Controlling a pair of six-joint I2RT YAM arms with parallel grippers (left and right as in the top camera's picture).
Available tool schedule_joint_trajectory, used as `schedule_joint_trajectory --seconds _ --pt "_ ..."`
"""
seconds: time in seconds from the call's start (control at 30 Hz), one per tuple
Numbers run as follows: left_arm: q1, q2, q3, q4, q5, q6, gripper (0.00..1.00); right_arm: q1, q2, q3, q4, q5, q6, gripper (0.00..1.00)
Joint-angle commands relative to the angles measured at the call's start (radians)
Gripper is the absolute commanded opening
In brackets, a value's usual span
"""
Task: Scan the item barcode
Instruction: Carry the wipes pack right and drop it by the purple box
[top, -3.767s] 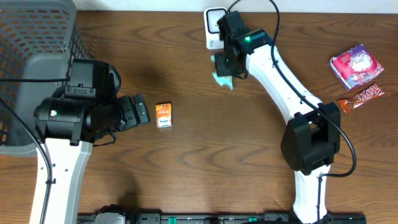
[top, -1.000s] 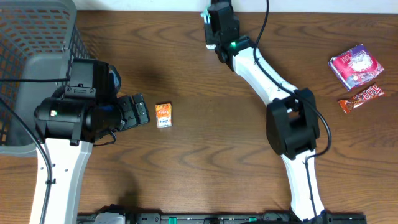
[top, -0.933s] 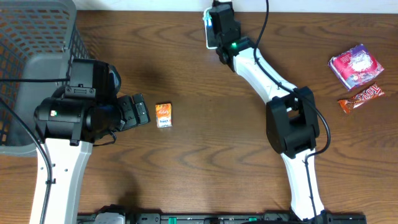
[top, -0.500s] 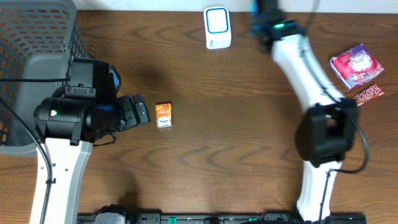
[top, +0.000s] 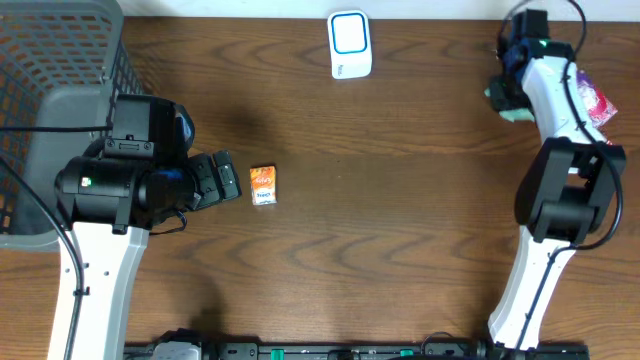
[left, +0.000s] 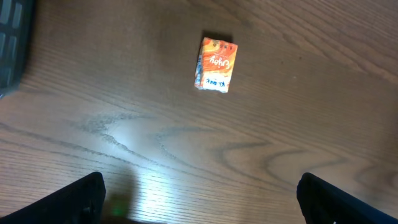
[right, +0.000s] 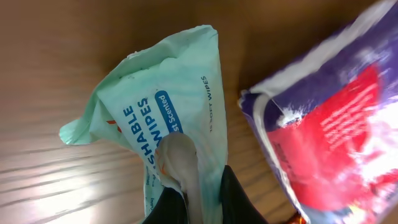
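Note:
My right gripper is shut on a mint-green wipes packet at the far right of the table. In the right wrist view the packet hangs pinched between the black fingers, right beside a purple and red packet. The white scanner with a blue face stands at the back middle, well left of the packet. My left gripper is open on the left, just short of a small orange box. From the left wrist the box lies flat beyond the wide-apart fingers.
A grey mesh basket fills the back left corner. The purple and red packet lies at the right edge, partly covered by the right arm. The wooden table runs bare between both arms but for the scanner and the orange box.
The right arm has swung from the scanner at the back middle to the far right edge, carrying the wipes packet. The left arm and orange box have not moved.

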Motion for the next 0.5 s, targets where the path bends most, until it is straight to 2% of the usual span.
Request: schedule_joint_trajectory --seconds 0.0,0.17,0.3,0.37,0.47 --pt "0.004 0.0 0.0 -0.003 0.002 0.019 0.98 -0.06 0.034 0.0 0.006 -0.01 -0.028 0.02" --pt "0.004 0.0 0.0 -0.003 0.002 0.019 0.98 -0.129 0.04 0.0 0.023 0.018 0.041 0.2" --pt "0.004 0.0 0.0 -0.003 0.002 0.019 0.98 -0.158 0.024 0.018 0.008 0.042 0.108 0.23" --pt "0.004 0.0 0.0 -0.003 0.002 0.019 0.98 -0.157 0.005 0.043 -0.013 0.042 0.121 0.28" --pt "0.004 0.0 0.0 -0.003 0.002 0.019 0.98 -0.141 -0.042 0.093 -0.05 0.037 0.16 0.51"
